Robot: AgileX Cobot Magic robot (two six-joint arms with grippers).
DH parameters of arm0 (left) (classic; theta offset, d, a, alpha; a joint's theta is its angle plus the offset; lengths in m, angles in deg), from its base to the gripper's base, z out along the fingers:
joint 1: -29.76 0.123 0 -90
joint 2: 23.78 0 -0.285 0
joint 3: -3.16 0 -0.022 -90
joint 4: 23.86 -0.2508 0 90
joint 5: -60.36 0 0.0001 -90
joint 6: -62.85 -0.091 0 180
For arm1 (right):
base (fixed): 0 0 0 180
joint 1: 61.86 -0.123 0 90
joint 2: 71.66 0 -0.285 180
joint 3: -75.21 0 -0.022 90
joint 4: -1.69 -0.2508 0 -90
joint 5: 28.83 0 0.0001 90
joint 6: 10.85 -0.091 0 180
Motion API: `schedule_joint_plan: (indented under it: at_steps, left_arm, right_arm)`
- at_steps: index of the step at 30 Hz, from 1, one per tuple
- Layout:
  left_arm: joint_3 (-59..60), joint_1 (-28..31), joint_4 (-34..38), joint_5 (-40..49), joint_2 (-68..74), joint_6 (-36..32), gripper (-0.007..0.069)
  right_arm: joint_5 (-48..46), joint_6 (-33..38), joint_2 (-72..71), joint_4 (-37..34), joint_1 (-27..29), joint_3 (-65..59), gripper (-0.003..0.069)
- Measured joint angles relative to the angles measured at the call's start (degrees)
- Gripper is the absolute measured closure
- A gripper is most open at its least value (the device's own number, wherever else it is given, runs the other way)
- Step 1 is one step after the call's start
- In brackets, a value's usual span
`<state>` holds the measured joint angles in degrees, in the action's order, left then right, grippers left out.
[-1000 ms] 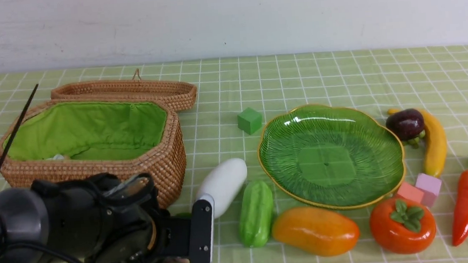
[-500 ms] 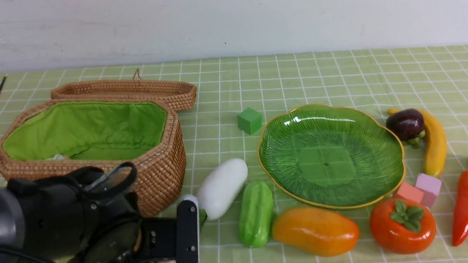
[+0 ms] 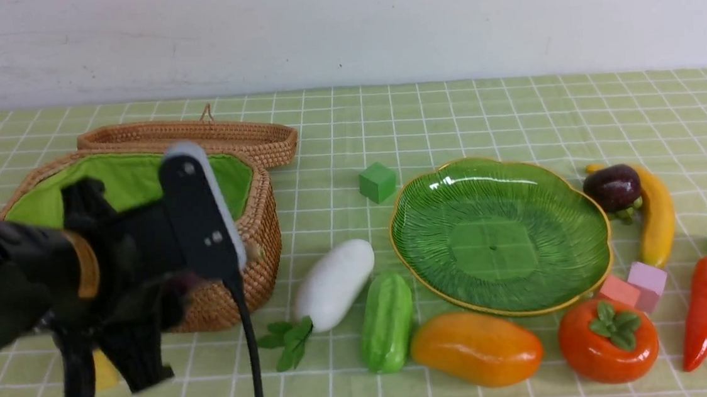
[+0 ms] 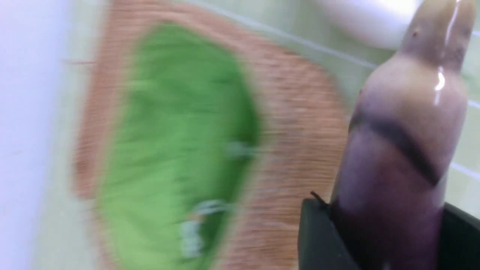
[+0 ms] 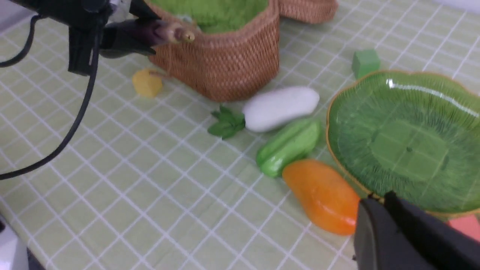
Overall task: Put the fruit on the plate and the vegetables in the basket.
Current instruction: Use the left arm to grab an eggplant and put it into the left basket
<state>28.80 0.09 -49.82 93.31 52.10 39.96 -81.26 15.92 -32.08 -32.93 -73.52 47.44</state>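
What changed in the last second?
Left tool, now holding the eggplant, rose from low in the foreground to the front of the basket, uncovering the radish leaves. Radish, plate and the rest stayed put.

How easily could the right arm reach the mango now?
Probably yes: the right gripper hangs high up, well away from the mango, but nothing lies between them, and the mango's top is bare. The jaws are shut, so they must open first.
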Motion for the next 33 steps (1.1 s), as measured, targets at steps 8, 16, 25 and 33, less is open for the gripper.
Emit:
schedule_joint_plan:
  at_steps: [8,16,25,33]
  left_arm:
    - [-10.19,10.09,-12.97,-7.06,10.00,7.96,0.0289]
    - [-16.48,14.45,-16.57,-10.46,21.33,11.69,0.0288]
    - [-16.54,14.47,-20.63,-10.61,21.68,12.98,-0.0020]
    - [-16.60,14.28,-9.94,-3.51,16.96,28.65,0.0053]
  right_arm:
    - [7.25,3.21,0.00,-5.03,0.00,0.00,0.0614]
    - [5.75,4.31,0.00,-6.17,0.00,0.00,0.0606]
    - [5.18,4.38,0.00,-6.17,0.00,0.00,0.0606]
    - [5.11,4.38,0.00,-6.31,0.00,0.00,0.0606]
